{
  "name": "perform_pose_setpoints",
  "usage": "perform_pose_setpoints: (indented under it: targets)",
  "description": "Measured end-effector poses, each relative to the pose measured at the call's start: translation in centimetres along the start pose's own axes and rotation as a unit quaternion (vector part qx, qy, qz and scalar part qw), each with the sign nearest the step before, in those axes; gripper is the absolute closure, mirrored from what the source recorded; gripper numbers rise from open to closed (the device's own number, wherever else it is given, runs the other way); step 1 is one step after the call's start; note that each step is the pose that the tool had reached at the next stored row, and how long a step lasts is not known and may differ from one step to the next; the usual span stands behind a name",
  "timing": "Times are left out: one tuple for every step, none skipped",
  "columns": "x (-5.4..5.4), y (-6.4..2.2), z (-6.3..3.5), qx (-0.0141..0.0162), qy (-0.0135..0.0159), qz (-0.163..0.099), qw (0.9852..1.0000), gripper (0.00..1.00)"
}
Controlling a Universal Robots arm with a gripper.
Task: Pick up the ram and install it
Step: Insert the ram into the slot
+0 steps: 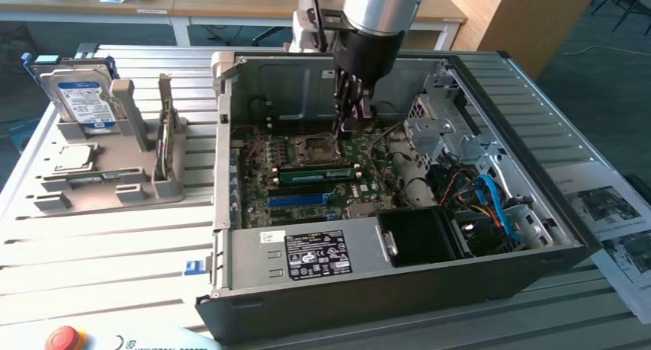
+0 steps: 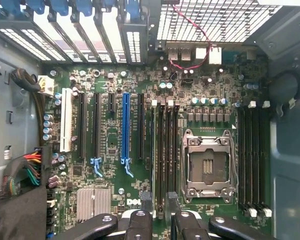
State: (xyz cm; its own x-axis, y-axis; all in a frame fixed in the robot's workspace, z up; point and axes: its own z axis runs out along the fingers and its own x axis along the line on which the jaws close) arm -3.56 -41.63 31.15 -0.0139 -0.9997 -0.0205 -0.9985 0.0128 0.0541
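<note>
Four parts sit in the grey holder [image 1: 102, 190] at the exterior view's left: a hard drive [image 1: 84, 94] upright at the back, a square silver processor chip [image 1: 72, 158] flat in front of it, another green ram stick at the front and an upright card at the right. A red button [image 1: 63, 338] is at the lower left corner.

Next over, the open PC case [image 1: 224, 136] lies on the slatted table [image 1: 102, 243]. Its motherboard [image 1: 259, 178] is exposed, and a labelled power supply [image 1: 305, 255] runs along the near side.

The ram [image 1: 317, 175], a green stick, stands on edge in a motherboard slot just on the near side of the empty CPU socket [image 1: 310, 146], with white latches at both ends. It looks seated, but that's hard to confirm from this angle. A blue slot [image 1: 300, 200] runs parallel, nearer the camera and apart from the ram.

The gripper [image 1: 351, 125] hangs inside the case above the board, just right of the socket, clear of the ram and holding nothing. In the wrist view the gripper [image 2: 161, 220] has its jaws spread apart, with the fingers [image 2: 140, 222] on either side of the memory slots [image 2: 165, 150].

Farther right in the exterior view are the drive cage [image 1: 443, 129], blue cables [image 1: 493, 201] and papers [image 1: 610, 213] on the table
</note>
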Motion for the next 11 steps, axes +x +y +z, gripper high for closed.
perform_pose_setpoints:
  targets:
    - [0.0,0.01,-0.15,0.0,0.0,0.0,1.0,0.75]
    - [-0.01,0.02,-0.31,0.0,0.0,0.0,1.0,0.75]
    - [-0.01,0.03,-0.45,0.0,0.0,0.0,1.0,0.75]
    - [-0.01,0.03,-0.59,0.0,0.0,0.0,1.0,0.75]
    - [-0.01,0.04,-0.73,0.0,0.0001,0.0,1.0,0.75]
    - [-0.02,0.05,-0.87,0.0,0.0,0.0,1.0,0.75]
    - [-0.02,0.05,-1.0,0.0,0.0,0.0,1.0,0.75]
    - [-0.02,0.06,-1.03,0.0,0.0,0.0,1.0,0.75]
    - [-0.02,0.06,-1.03,0.0,-0.0001,0.0,1.0,0.75]
    - [-0.02,0.06,-1.03,0.0,-0.0001,0.0,1.0,0.75]
    - [-0.02,0.06,-1.03,0.0,0.0,0.0,1.0,0.75]
